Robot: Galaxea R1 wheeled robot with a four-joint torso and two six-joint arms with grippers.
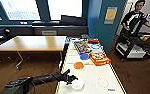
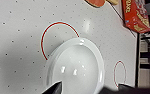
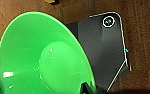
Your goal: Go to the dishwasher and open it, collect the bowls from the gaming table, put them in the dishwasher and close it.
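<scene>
White-topped gaming table (image 1: 96,75) bears empty white bowl (image 1: 77,84).

Large lime-green plastic bowl (image 3: 41,62), glossy, tilted, filling left of right wrist frame. Orange disc-like bowl (image 1: 78,65) and blue one (image 1: 84,56) mid-frame on long white, yellow-edged tabletop (image 1: 96,80), just apart, blue farther up.

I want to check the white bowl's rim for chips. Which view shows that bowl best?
The left wrist view: the white bowl shows large and close, rim and glossy inside visible, on the gaming table. The head view shows it small, by the left end effector. The right wrist view shows a green bowl instead.
</scene>
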